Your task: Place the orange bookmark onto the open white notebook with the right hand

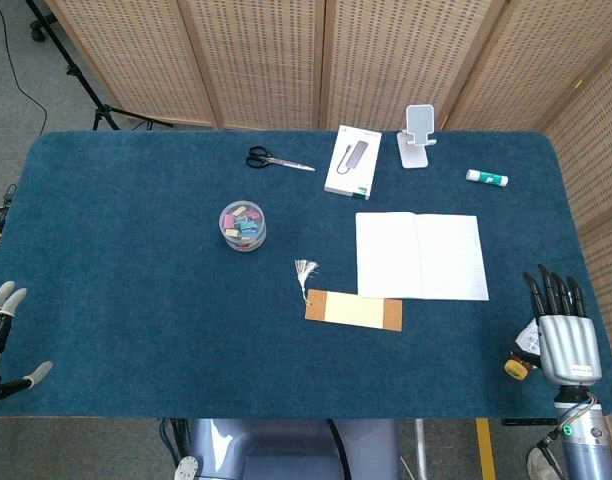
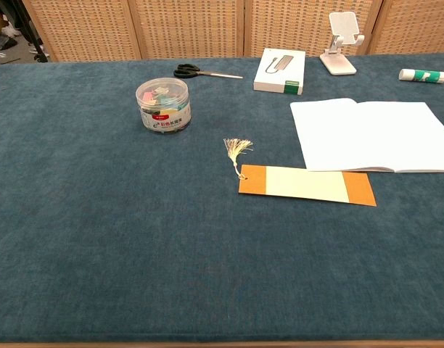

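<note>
Only partly visible, left hand [image 1: 4,345] crosses frame edge.

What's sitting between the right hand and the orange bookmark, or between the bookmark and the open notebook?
A bottle with a yellow cap, beside the right hand. Bare cloth lies between the bottle and the orange bookmark, and the bookmark lies just in front of the open white notebook.
</note>
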Motion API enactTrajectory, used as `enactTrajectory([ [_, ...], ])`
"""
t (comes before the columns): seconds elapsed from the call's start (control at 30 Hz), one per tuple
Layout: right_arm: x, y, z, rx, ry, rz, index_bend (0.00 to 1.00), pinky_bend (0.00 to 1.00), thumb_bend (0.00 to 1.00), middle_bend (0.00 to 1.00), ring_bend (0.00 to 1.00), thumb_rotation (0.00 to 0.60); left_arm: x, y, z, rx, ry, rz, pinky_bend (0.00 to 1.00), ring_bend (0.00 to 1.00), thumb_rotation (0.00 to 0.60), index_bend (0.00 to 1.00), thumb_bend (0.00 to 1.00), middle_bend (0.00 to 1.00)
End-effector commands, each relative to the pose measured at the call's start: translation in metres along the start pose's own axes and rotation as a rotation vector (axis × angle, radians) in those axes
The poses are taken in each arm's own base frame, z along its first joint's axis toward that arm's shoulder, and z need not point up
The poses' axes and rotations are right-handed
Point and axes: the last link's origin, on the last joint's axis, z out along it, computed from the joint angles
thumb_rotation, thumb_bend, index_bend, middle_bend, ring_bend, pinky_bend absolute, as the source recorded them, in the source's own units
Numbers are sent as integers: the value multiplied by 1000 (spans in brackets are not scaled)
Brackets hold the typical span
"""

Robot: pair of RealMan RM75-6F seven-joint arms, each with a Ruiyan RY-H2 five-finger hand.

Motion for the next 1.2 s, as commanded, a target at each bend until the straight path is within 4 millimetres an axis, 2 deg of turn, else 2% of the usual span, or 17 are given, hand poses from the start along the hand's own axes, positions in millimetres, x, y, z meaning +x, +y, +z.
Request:
enactTrajectory([
  [0.03, -2, 2, -1, 1, -7, 1, 0, 0, 0, 0, 0, 600, -1, 0, 0, -1, -5, 2, 0, 0, 600, 0, 0, 0],
  [0.23, -5, -1, 0, 18, -19, 8, 0, 0, 0, 0, 0, 600, -2, 2, 0, -7, -13, 7, 0, 0, 600, 0, 0, 0],
  [0.37, -9, -17, 7, 91, -62, 46, 3, 0, 0, 0, 0, 600, -2, 2, 0, -5, -10, 4, 0, 0, 600, 0, 0, 0],
  [0.53, -6, -60, 35, 240, -143, 107, 60, 0, 0, 0, 0, 600, -2, 1, 1, -4, -15, 4, 0, 0, 600, 0, 0, 0],
  [0.6, -5, -85, 51, 297, -179, 119, 94, 0, 0, 0, 0, 600, -2, 1, 1, -3, -12, 3, 0, 0, 600, 0, 0, 0],
  [0.8, -15, -147, 86, 372, -297, 142, 152, 0, 0, 0, 0, 600, -1, -1, 2, 8, -12, -3, 0, 0, 600, 0, 0, 0],
  [0.93, -28, -181, 98, 372, -338, 135, 161, 0, 0, 0, 0, 600, -1, -3, 4, 13, -16, -7, 0, 0, 600, 0, 0, 0],
  [1.2, -55, -233, 100, 330, -435, 146, 169, 0, 0, 0, 0, 600, 1, -6, 6, 19, -19, -18, 0, 0, 600, 0, 0, 0],
])
